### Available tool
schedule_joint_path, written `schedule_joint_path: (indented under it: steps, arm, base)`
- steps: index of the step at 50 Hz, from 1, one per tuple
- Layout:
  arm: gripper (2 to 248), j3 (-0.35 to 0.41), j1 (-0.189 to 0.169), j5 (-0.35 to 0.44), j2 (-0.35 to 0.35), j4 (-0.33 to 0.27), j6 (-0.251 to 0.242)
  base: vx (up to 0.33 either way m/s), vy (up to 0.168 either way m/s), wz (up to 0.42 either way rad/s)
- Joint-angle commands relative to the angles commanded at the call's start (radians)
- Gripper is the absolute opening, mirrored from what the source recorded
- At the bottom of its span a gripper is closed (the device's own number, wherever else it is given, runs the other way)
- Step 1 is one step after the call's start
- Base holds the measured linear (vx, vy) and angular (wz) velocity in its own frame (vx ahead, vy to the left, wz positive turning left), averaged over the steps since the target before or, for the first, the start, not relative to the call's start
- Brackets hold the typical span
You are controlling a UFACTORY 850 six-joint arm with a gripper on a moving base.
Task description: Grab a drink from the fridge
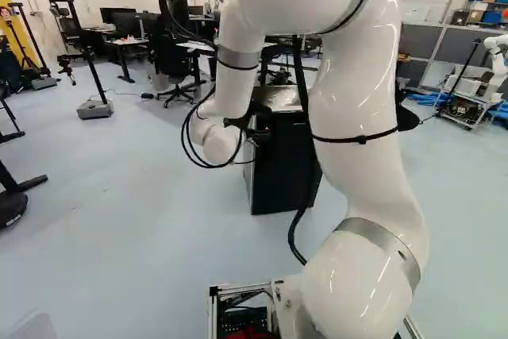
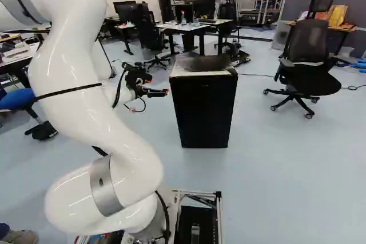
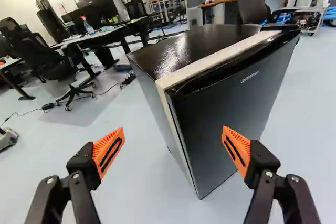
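On the pale blue, smooth floor (image 2: 291,187) ahead of the base stands a small, black, boxy fridge (image 2: 204,112), its door closed. Near it, the black two-fingered gripper (image 2: 164,92) spreads its orange ribbed pads (image 3: 108,153) wide apart.

Black office chair (image 2: 311,55) and desks (image 2: 194,26) on pale blue floor (image 2: 286,170).

the inside of the fridge (image 2: 200,64) is hidden behind its closed door (image 3: 231,114).
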Motion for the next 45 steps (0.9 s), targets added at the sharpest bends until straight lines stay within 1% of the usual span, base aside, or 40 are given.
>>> schedule_joint_path:
  steps: [30,39,45]
  arm:
    - [247,-0.122,-0.004,0.119,-0.159,0.132,0.0]
    - [247,-0.16,-0.006,0.139,-0.206,0.165,0.0]
    - [247,-0.18,-0.007,0.142,-0.217,0.181,0.0]
  base:
    - [0.0,0.0,0.0]
    - [0.0,0.0,0.0]
    - [0.0,0.0,0.0]
